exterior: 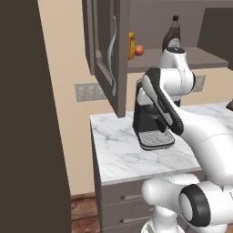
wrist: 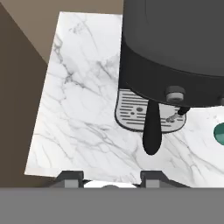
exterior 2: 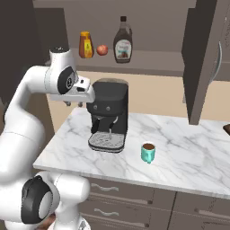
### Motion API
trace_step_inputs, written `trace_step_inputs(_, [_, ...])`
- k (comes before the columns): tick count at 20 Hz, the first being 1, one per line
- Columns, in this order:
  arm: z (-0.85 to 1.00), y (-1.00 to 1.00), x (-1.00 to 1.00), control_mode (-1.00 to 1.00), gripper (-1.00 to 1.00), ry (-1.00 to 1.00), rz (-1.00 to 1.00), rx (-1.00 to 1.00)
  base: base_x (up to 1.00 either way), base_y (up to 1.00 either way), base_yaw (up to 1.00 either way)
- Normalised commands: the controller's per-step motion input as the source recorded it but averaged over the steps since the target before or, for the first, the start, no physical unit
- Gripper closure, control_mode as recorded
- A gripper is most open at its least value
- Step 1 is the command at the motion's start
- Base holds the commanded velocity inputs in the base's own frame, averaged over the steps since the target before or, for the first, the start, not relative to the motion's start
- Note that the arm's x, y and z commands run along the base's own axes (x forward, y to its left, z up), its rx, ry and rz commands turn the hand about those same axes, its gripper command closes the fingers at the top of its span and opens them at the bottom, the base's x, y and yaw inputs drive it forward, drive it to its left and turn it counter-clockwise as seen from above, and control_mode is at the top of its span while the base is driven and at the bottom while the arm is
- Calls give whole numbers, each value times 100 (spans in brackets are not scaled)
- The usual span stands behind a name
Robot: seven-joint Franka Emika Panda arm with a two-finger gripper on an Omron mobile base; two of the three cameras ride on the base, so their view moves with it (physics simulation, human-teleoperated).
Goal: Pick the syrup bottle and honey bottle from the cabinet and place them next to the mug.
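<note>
White marble counter (exterior 2: 188, 143); beige wall (exterior: 68, 68); cabinet (exterior: 107, 50) door open above.

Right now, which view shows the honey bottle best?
The right base view: the honey bottle stands whole and unblocked on the cabinet shelf. In the left base view, only an orange sliver peeks past the open door.

Black coffee machine (wrist: 175, 48) on marble counter (wrist: 78, 109); teal edge, perhaps the mug (wrist: 219, 133), beside it

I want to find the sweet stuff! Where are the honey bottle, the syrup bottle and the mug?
honey bottle (exterior 2: 86, 45), right base view, middle of its amber body.
syrup bottle (exterior 2: 122, 46), right base view, on its label.
mug (exterior 2: 148, 154), right base view, teal outer wall.
</note>
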Motion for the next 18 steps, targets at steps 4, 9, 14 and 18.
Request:
trace_step_inputs(4, [-3, 15, -4, -100, -100, -3, -3, -1, 0, 0, 0])
trace_step_inputs(9, [43, 11, -17, -100, -100, -29, -5, -5, 0, 0, 0])
trace_step_inputs(14, [81, -39, -4, -100, -100, -29, -5, 0, 0, 0, 0])
trace_step_inputs(18, [63, -75, 5, -100, -100, -14, -10, 0, 0, 0, 0])
